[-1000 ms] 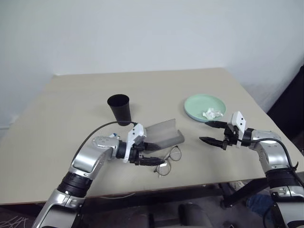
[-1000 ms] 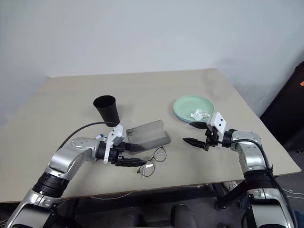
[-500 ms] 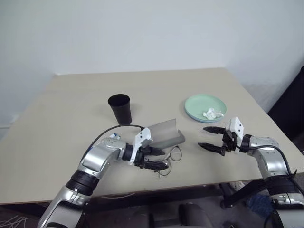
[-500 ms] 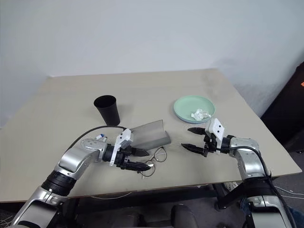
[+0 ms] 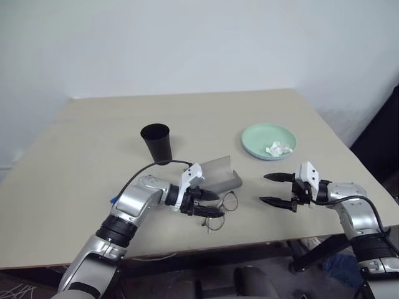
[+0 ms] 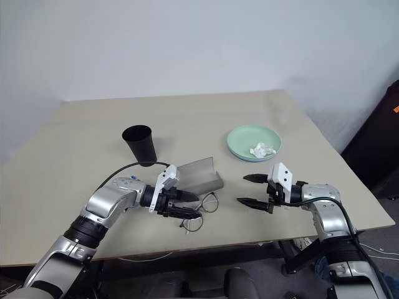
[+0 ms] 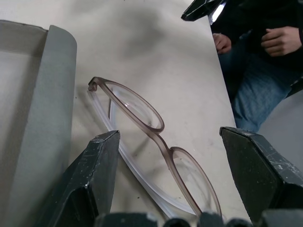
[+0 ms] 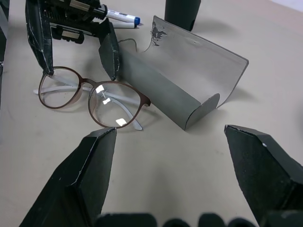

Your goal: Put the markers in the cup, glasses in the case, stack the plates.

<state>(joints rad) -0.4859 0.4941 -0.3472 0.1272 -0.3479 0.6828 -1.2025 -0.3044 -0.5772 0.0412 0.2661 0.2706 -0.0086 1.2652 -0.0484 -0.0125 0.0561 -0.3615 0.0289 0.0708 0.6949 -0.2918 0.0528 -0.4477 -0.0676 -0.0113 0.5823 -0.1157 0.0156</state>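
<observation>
Straddling the glasses [image 7: 156,142] with spread, empty fingers, the left gripper [image 5: 209,204] sat beside the open grey case [image 5: 215,175]. The right gripper [image 5: 269,189] stood released, well apart. Right wrist view disclosed a blue-capped marker [image 8: 120,18] behind the left gripper; left wrist view disclosed a person's hand [image 7: 279,40] beyond the table [image 5: 93,143].

glasses [image 8: 92,94] beside open case [image 8: 189,71]

Matt grey case [image 8: 189,80], glossy glasses [image 8: 102,97] lenses
</observation>
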